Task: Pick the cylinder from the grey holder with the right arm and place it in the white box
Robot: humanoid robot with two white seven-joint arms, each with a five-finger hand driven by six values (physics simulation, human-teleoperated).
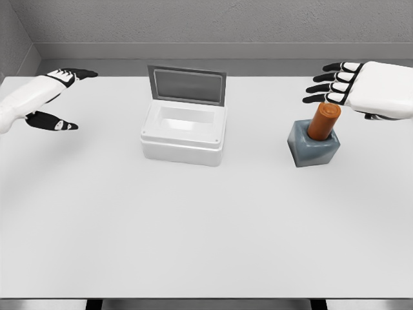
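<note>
Standing tilted in one grey holder (313, 150) on the table (193, 226), one orange cylinder (323, 122), right hand (358, 88) just above, fingers spread, one open white box (184, 132) at centre, left hand (48, 97) spread, empty, far left, no readable writing.

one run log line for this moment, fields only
phase: pre-grasp | right hand: open, above cylinder | cylinder: in grey holder | white box: lid open | left hand: idle
</note>
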